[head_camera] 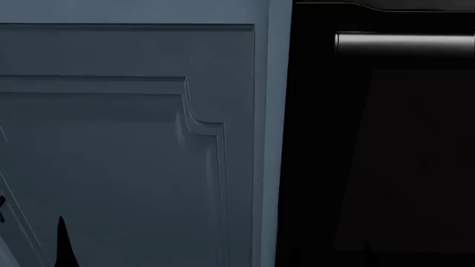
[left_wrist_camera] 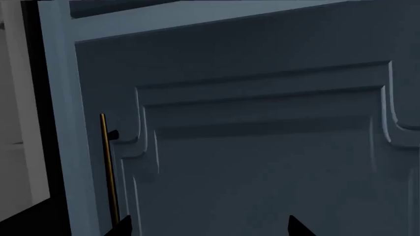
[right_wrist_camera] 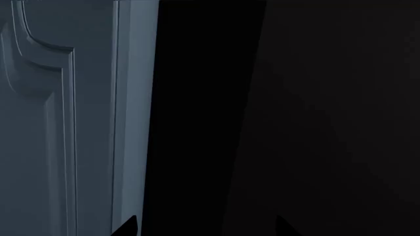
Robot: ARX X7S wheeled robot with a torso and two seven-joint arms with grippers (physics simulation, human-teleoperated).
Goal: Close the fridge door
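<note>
Only a sliver of what looks like the fridge door shows, in the left wrist view: a pale lining with a faint ledge and a black edge, beside the cabinet. It is out of the head and right wrist views. My left gripper is open, its two dark fingertips wide apart and close to the blue-grey cabinet door, with nothing between them. My right gripper is also open and empty. It faces the seam between the cabinet frame and a black appliance front.
The blue-grey panelled cabinet door fills the left of the head view; its thin brass handle shows in the left wrist view. The black appliance front with a silver bar handle stands at the right. Both are very near.
</note>
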